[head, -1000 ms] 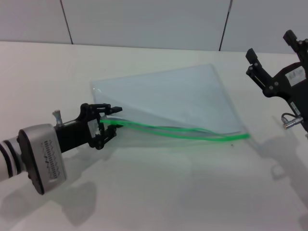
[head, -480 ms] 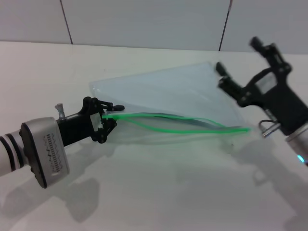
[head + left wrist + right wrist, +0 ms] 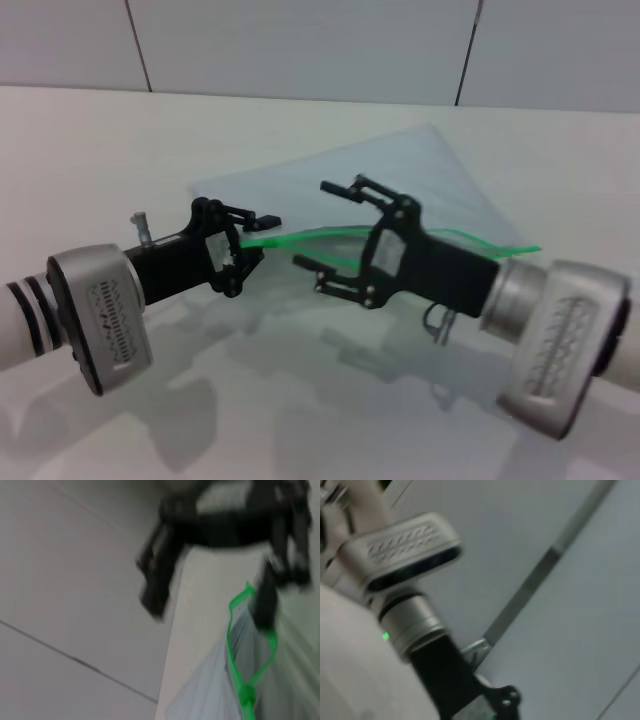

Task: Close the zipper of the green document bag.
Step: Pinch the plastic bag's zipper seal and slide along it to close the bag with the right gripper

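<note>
The green document bag (image 3: pixel 410 165) lies flat on the white table, a pale translucent pouch. Its zipper (image 3: pixel 310 236), a bright green strip, runs along the near edge and gapes open in a loop (image 3: pixel 234 645), with a small green slider tab (image 3: pixel 246 695). My left gripper (image 3: pixel 256 238) is shut on the bag's left end, where the green strip starts, and holds it slightly off the table. Over the bag's middle, my right gripper (image 3: pixel 314 224) is open, one finger on either side of the green strip, close to the left gripper. The right wrist view shows only the left arm (image 3: pixel 405 550), the wall and part of the table.
The white table (image 3: pixel 300 420) stretches all around the bag. A tiled wall (image 3: pixel 300 40) stands behind its far edge. The right arm's thick silver wrist (image 3: pixel 555 345) shows just below the bag's near right corner.
My right arm has swung in from the far right to the bag's middle, its open gripper now beside the left one. The left gripper has risen slightly with the zipper end.
</note>
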`<state>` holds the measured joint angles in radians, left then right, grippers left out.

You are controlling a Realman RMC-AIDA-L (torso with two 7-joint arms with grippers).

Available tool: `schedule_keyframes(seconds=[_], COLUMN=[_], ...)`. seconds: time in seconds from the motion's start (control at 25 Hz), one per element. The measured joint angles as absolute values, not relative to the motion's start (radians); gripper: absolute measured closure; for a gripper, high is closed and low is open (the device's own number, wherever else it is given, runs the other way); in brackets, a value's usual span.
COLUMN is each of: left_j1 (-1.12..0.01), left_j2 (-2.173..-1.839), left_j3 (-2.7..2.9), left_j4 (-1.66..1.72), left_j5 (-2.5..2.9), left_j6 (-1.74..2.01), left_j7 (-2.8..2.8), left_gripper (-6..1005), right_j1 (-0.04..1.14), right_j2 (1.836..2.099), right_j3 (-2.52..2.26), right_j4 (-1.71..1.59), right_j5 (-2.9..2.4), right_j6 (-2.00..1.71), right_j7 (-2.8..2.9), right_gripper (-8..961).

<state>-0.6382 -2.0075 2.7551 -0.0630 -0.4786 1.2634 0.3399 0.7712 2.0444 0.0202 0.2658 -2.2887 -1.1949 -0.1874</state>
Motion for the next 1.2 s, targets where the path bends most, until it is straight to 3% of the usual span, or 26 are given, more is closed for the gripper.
schedule_keyframes(seconds=[0.28, 0.84, 1.0, 1.2], left_j1=[-0.650, -0.648, -0.645, -0.643], left_j2=[-2.011, -2.017, -2.017, -2.017], left_j3=[2.756, 2.758, 2.758, 2.758], left_j4=[-0.055, -0.054, -0.054, -0.054], left_j5=[-0.473, -0.459, -0.459, -0.459], left_j6=[1.277, 1.307, 1.312, 1.312], left_j7=[0.340, 0.340, 0.341, 0.343], left_gripper=[942, 937, 936, 934], right_j1=[0.792, 0.795, 0.793, 0.791], right_j2=[2.046, 2.046, 2.046, 2.046], right_j3=[0.027, 0.042, 0.042, 0.042], right_j4=[0.338, 0.343, 0.344, 0.344], right_j5=[-2.291, -2.287, -2.288, -2.291], right_j6=[-1.091, -1.048, -1.047, -1.047], right_j7=[-0.372, -0.436, -0.439, -0.439], right_gripper=[170, 488, 652, 731])
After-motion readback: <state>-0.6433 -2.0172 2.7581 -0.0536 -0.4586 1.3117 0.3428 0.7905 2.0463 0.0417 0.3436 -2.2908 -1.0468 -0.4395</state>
